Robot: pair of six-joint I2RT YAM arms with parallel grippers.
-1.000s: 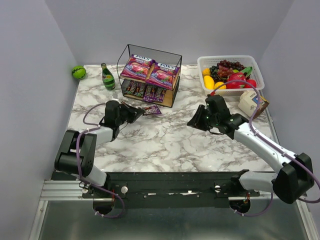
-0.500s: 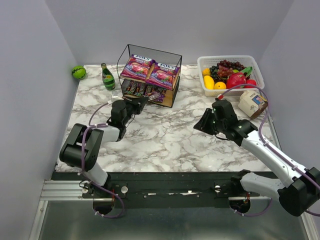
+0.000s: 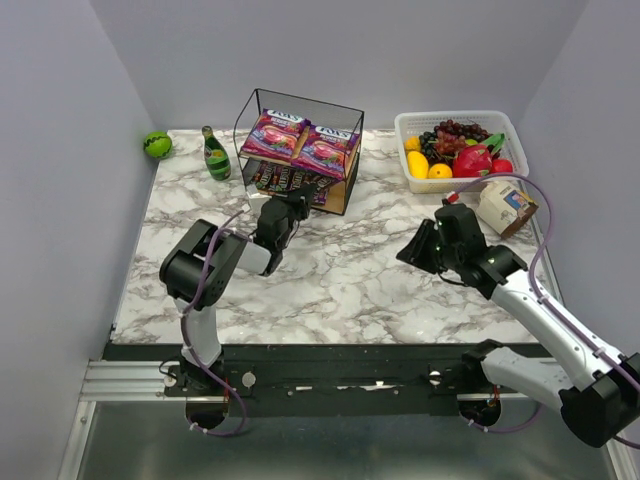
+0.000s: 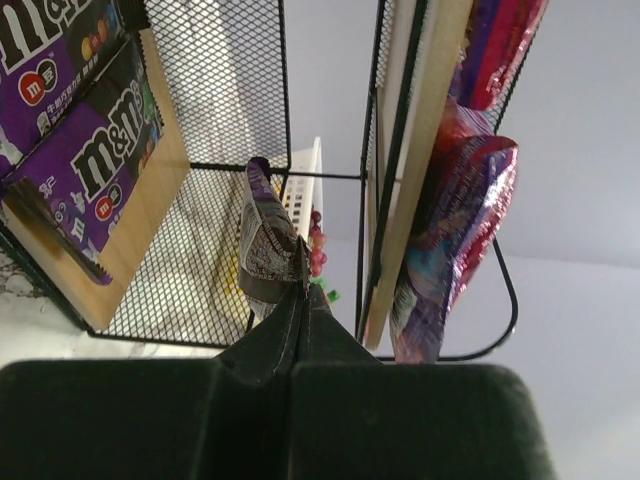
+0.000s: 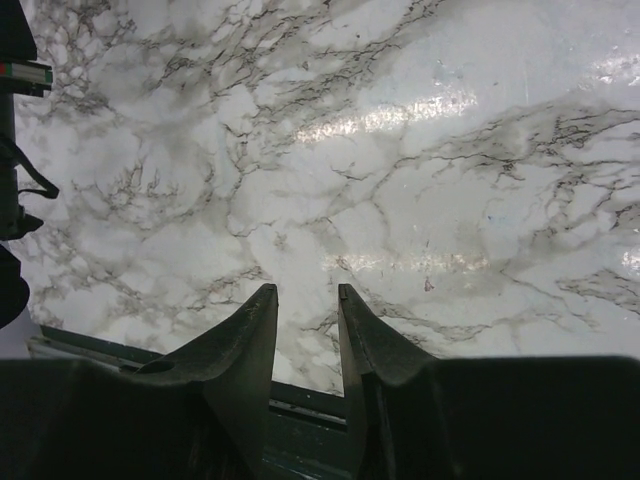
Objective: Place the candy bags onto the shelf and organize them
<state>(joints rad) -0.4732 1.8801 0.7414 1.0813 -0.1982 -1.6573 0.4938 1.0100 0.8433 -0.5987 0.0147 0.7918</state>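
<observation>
The shelf [image 3: 352,140] is a black wire box with two wooden tiers at the back middle. Two pink-purple FOX'S bags [image 3: 300,138] lie on its top tier. Several dark M&M's packets [image 3: 280,178] lie on the lower tier; they also show in the left wrist view [image 4: 70,110]. My left gripper [image 3: 303,197] is shut on one M&M's packet [image 4: 268,235], held edge-on at the shelf's lower opening. A FOX'S bag [image 4: 450,230] overhangs the upper board there. My right gripper [image 5: 305,292] is open and empty above bare marble; in the top view the right gripper [image 3: 418,250] is right of centre.
A white fruit basket [image 3: 500,122] stands at the back right, with a small beige carton [image 3: 505,205] in front of it. A green bottle [image 3: 215,155] and a green ball [image 3: 155,144] stand left of the shelf. The near table edge shows in the right wrist view.
My left gripper has carried the M&M's packet from the table in front of the shelf up to the lower tier's opening. My right arm has drawn back to the right.
</observation>
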